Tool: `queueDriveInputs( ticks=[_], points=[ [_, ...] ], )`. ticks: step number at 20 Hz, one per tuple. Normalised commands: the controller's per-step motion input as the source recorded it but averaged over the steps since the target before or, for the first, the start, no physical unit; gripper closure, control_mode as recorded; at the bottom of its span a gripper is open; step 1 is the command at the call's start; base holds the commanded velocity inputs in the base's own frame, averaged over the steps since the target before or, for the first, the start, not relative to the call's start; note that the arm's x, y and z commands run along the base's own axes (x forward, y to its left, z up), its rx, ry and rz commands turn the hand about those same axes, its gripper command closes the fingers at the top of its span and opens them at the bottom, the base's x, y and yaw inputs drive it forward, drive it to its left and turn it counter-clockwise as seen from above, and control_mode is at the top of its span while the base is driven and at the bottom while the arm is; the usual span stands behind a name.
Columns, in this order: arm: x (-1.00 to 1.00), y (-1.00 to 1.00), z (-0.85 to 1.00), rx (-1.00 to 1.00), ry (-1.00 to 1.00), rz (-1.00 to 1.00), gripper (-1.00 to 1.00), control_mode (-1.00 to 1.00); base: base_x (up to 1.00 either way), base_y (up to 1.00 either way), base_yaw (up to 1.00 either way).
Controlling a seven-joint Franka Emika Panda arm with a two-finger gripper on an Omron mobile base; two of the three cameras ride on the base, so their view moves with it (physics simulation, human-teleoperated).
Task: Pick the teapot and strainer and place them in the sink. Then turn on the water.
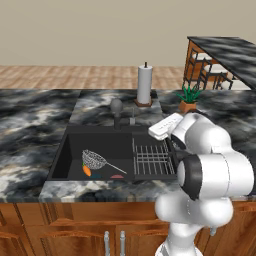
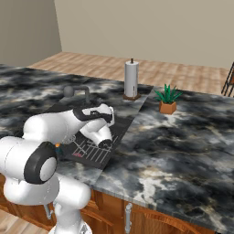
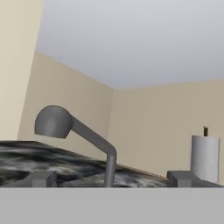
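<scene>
**Strainer in the sink, jaws spread wide**

Taking the sink (image 1: 75,145) as landmark: inside its left part lies the strainer (image 1: 93,159), handle pointing toward the wire rack (image 1: 151,157) on the right. Just below the mesh bowl a dark teal shape shows, too dim to name for sure. Behind the sink stands the faucet (image 3: 74,131). Right of the faucet stands the paper towel roll (image 1: 144,85), then the potted plant (image 1: 188,97). The gripper (image 3: 109,179) sits low before the faucet, fingertips far apart, holding nothing.
</scene>
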Motion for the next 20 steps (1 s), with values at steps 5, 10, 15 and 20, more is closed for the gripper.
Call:
queueDriveInputs(
  ticks=[5,10,15,20],
  points=[
    [0.27,0.0,0.0,0.07,0.0,0.17,-1.0,-1.0,0.0,0.0,0.0],
    [0.23,0.0,0.0,0.04,0.02,0.14,-1.0,-1.0,0.0,0.0,0.0],
    [0.32,0.0,-0.03,0.02,0.03,0.08,-1.0,-1.0,0.0,0.0,0.0],
    [0.29,0.02,-0.06,0.0,0.01,0.03,-1.0,-1.0,0.0,0.0,0.0]
  ],
)
